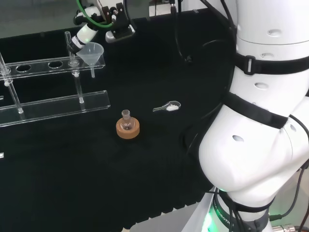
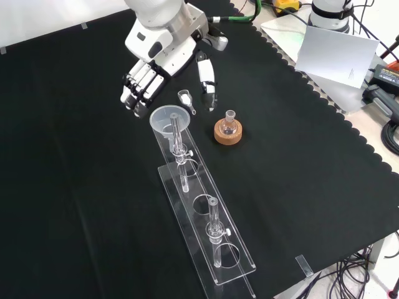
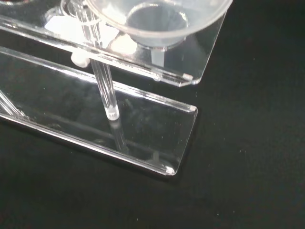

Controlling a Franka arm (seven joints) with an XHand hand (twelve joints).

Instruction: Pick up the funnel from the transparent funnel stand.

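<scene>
In the front view the clear stand (image 2: 206, 230) lies nearest, with the funnel (image 2: 168, 119) seated in the hole at its far end. Just beyond it my hand (image 2: 146, 78) hangs, fingers relaxed and apart, holding nothing. Right of the funnel a small flask (image 2: 229, 123) sits in a cork ring (image 2: 228, 132).
</scene>
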